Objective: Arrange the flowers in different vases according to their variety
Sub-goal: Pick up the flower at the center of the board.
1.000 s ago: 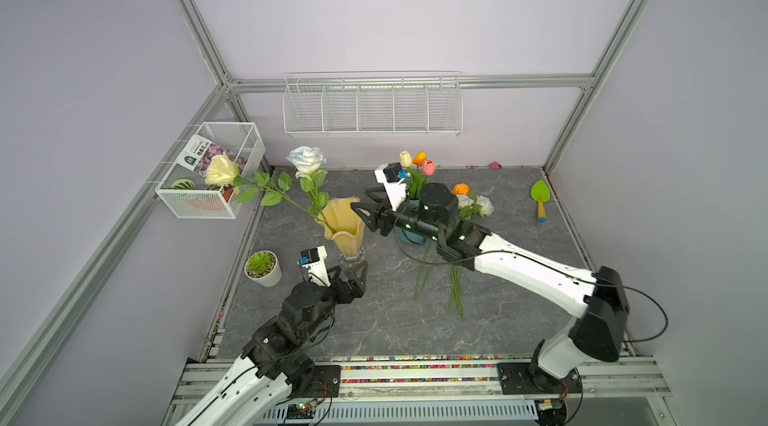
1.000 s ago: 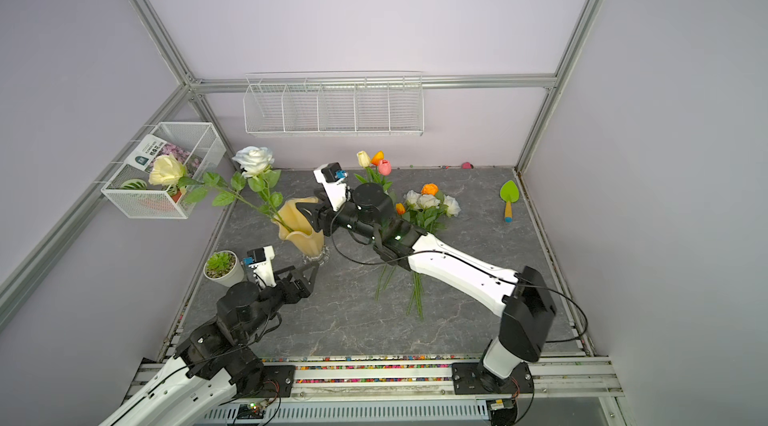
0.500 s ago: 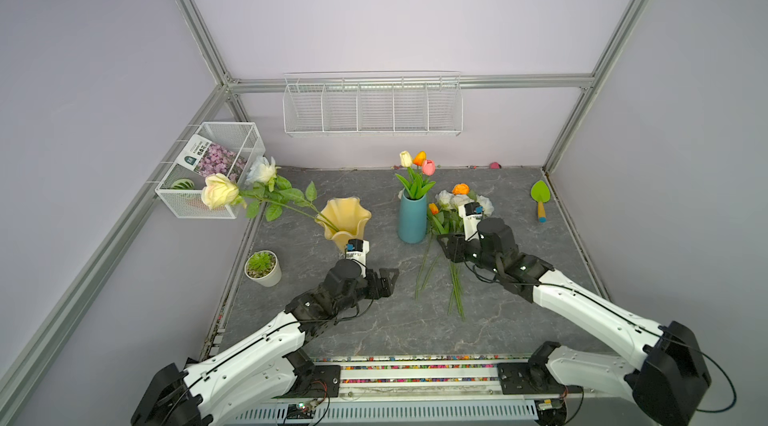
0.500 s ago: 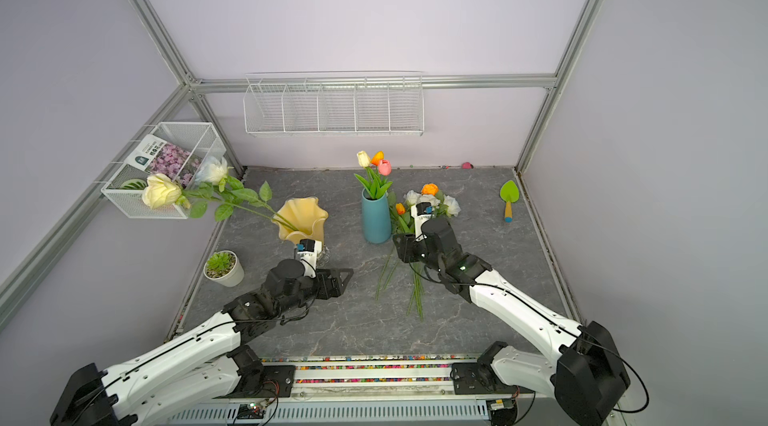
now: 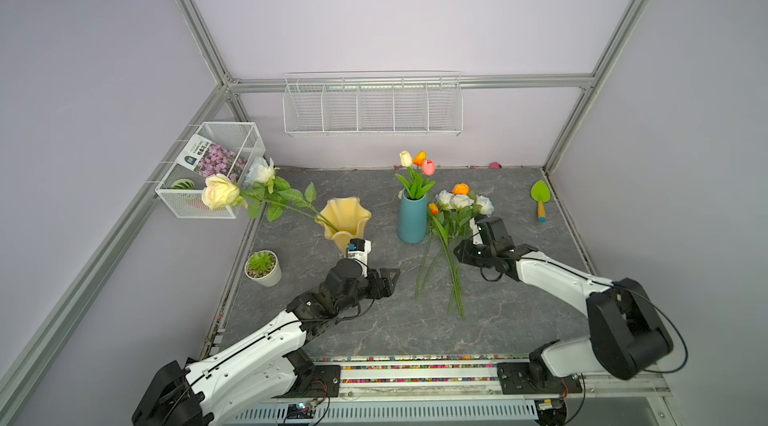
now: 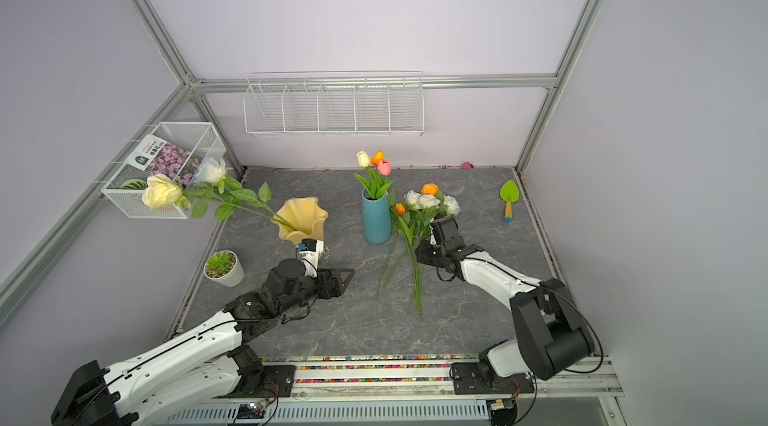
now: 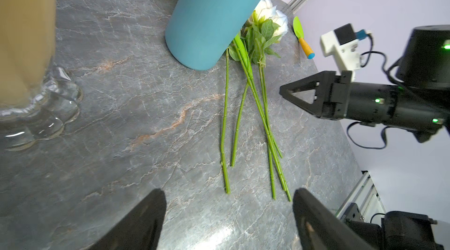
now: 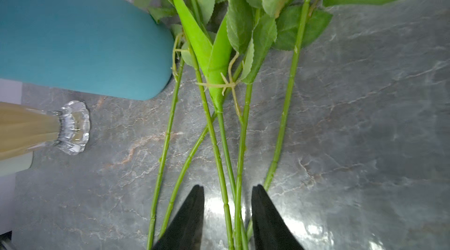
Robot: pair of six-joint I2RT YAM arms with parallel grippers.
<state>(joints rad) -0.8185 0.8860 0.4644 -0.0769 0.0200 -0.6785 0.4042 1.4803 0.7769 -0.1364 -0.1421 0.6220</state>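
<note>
SORTING BY VARIETY: The robot's right hand (image 8: 228,187), its black jaws drawn narrow but not yet pinching, straddles several green stems (image 8: 225,153) of the loose artificial flowers (image 5: 457,202) on the grey marbled tabletop (image 5: 511,312), apparently to single one out. The bunch of white roses, an orange rose and a small orange tulip (image 5: 433,208) lies just beside the slim teal-blue cylinder vase (image 5: 412,220), with its stem ends towards the arms, where they seem easiest to reach. That vase holds three upright tulips (image 5: 417,160), cream, orange and pink. The wide amber-yellow glass vase with a wavy rim (image 5: 347,218) holds a cream-yellow rose (image 5: 219,191) and a white rose (image 5: 261,170), whose long stems lean far out over its rim. The left hand (image 7: 229,190), wide apart and empty, hovers low near the amber vase's clear foot.
</note>
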